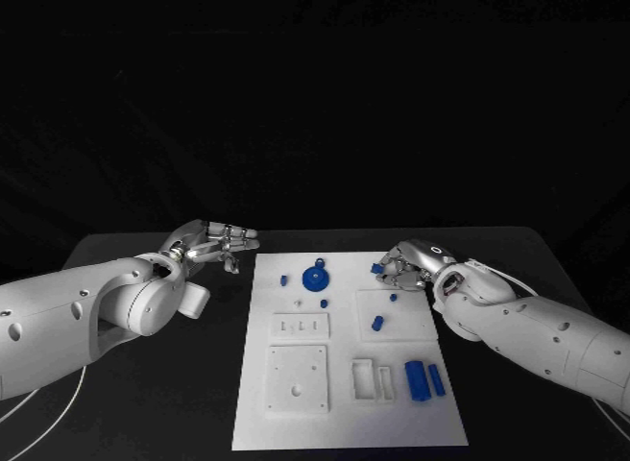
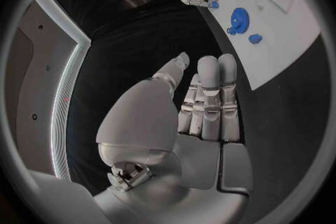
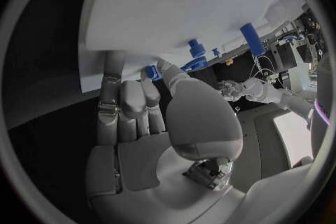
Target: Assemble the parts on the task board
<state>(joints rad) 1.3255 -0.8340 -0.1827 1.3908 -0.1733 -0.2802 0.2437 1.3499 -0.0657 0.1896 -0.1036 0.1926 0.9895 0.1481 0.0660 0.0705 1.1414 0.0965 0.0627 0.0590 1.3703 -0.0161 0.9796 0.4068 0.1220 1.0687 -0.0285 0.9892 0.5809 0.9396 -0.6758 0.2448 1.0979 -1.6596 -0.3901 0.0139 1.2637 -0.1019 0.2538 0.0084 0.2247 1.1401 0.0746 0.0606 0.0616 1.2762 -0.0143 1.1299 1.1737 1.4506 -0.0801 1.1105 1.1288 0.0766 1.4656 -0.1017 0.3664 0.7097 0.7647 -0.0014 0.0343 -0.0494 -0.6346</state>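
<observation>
At the task board's (image 1: 260, 403) two o'clock corner my right hand (image 1: 405, 266) pinches a small blue part (image 1: 377, 268), left hand (image 1: 215, 240) empty, fingers straight; I'd seat it squarely.

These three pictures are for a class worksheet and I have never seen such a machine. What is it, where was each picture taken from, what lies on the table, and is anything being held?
It is a robot with two white arms, each ending in a silver hand with fingers. The square picture comes from a camera on its head, looking down at a black table. The two round pictures come from cameras at its wrists, behind each hand.

On the table lies a white task board with small blue parts: a round gear-like piece, two rods side by side, and a few small pegs.

The left hand hangs beside the board's far left corner, fingers straight, holding nothing. The right hand is at the board's far right edge and seems to pinch a small blue part between its fingers; the right wrist view also shows blue at the fingertips.
</observation>
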